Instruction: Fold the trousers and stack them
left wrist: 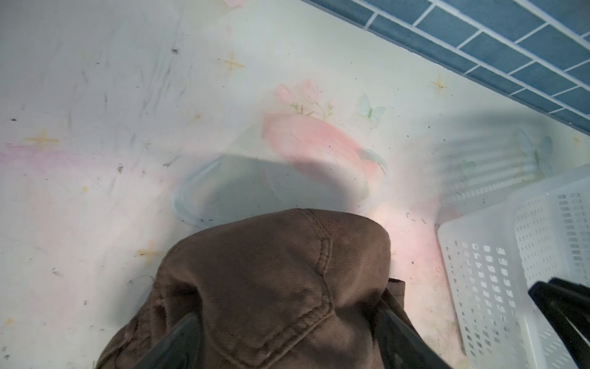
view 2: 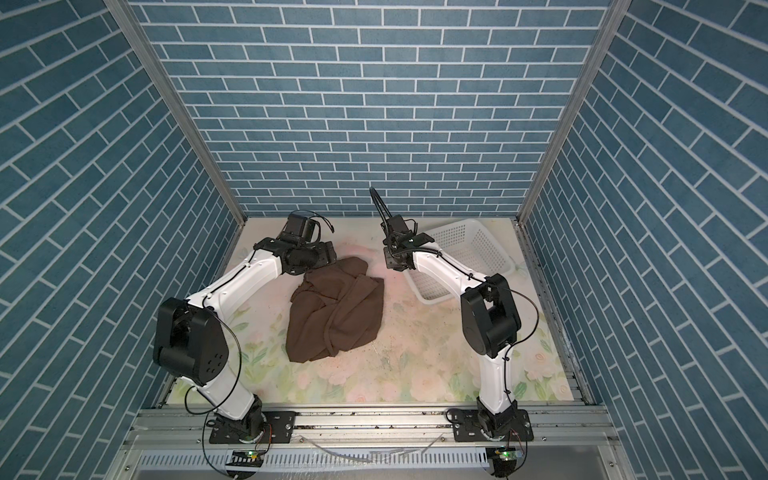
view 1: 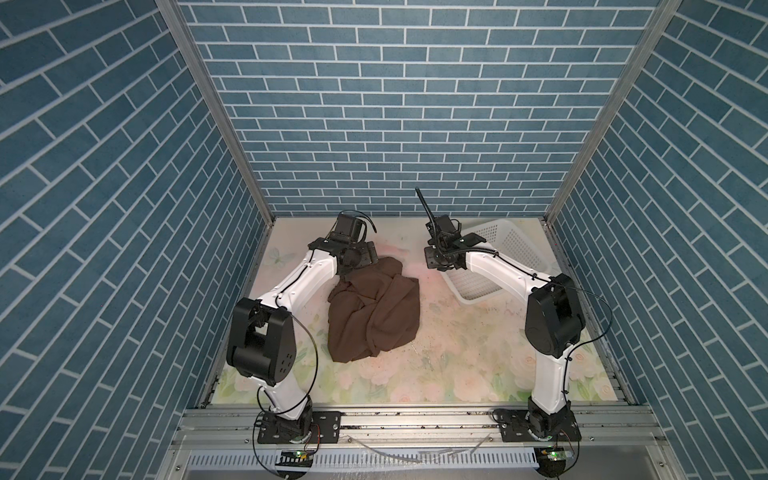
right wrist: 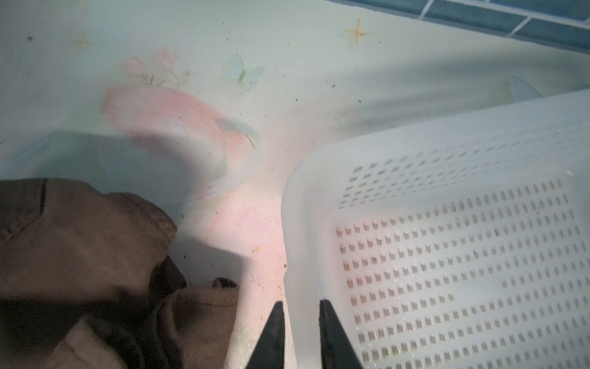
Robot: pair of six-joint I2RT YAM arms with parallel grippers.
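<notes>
Walled in on three sides, the floral table [view 1: 457,374] has open room along its front edge and centre-right. The trousers [view 1: 374,316] lie crumpled left of centre, their long axis running far to near. The white basket [view 1: 509,245] sits in the far right corner. The left gripper [left wrist: 289,314] straddles the trousers' far end, jaws spread wide. The right gripper [right wrist: 301,301] pinches the basket's rim.

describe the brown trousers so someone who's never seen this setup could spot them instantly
On the pale floral-print table enclosed by blue brick-pattern walls, look left of centre in both top views. The dark brown soft-fabric trousers lie there in one crumpled heap; unlike the rigid white perforated plastic basket at the far right, they are dark, limp and creased.
</notes>
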